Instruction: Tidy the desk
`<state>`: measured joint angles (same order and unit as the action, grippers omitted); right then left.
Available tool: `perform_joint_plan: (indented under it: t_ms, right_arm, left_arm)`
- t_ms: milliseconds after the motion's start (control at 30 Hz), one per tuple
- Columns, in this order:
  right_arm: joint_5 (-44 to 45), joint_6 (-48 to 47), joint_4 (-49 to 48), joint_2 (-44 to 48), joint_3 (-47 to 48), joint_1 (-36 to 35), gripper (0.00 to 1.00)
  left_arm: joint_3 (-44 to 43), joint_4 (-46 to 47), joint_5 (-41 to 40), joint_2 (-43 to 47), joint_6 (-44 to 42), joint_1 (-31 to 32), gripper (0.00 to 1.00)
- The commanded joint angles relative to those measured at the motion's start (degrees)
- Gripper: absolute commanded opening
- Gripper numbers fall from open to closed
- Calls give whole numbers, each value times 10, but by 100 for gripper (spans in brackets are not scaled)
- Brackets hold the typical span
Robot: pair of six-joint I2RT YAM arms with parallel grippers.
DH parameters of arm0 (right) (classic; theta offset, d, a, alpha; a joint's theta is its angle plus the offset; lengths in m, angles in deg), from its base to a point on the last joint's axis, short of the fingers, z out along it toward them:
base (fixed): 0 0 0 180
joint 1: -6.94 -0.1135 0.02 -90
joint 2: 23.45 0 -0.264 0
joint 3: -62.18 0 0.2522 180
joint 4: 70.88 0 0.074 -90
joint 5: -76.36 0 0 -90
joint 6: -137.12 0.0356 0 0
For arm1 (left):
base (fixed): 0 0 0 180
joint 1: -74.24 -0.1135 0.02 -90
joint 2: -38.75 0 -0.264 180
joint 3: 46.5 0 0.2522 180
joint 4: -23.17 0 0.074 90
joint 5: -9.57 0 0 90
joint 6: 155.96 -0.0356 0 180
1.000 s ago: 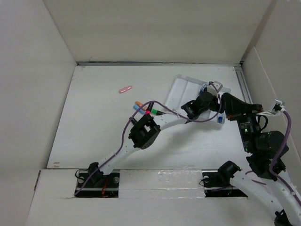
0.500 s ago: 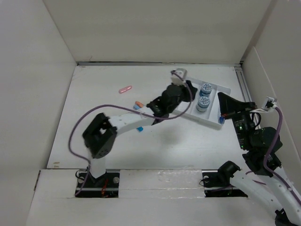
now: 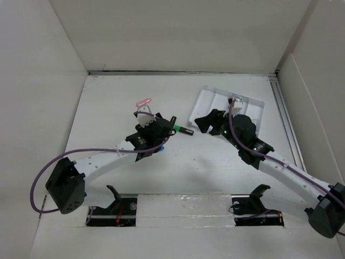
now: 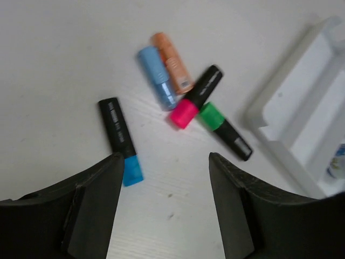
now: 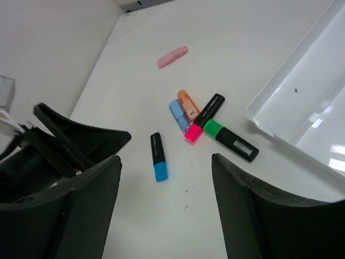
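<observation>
The desk (image 3: 108,108) is a white tabletop. Near its middle lies a cluster of highlighters: one blue-capped (image 4: 119,139), one pink-capped (image 4: 197,96) and one green-capped (image 4: 226,131). A light blue piece (image 4: 156,75) and an orange piece (image 4: 172,62) lie side by side against the pink cap. My left gripper (image 4: 164,159) hovers open just short of the blue-capped highlighter (image 5: 158,156), holding nothing. In the top view the left gripper (image 3: 156,132) covers most of the cluster. My right gripper (image 3: 207,123) hangs open and empty at the tray's front left corner, facing the cluster (image 5: 205,117).
A white compartment tray (image 3: 215,100) stands at the back right, partly under the right arm; something blue (image 4: 337,162) shows in it. A small pink object (image 3: 144,101) lies alone further back on the left. White panels wall the desk.
The left arm swung back from the tray to the highlighter cluster and opened. The right arm came in from the right side to the tray's front corner and opened.
</observation>
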<state>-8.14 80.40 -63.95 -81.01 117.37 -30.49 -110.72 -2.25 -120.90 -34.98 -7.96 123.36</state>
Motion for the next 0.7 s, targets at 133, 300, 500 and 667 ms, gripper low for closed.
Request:
perform_joint_plan:
  t_ms: [133,300,500,667]
  right_arm:
    - [0,3,-128,-43,-36,-22,74]
    - [-7,4,-141,-77,-40,-22,73]
    - [-17,2,-150,-88,-41,-27,73]
    - [-12,-1,-147,-91,-40,-27,73]
  left_arm:
    - [44,-99,60,-25,101,-50,62]
    - [20,-77,60,-82,80,-50,63]
    - [-26,-85,58,-179,74,-55,58]
    - [-29,-62,72,-214,64,-69,47]
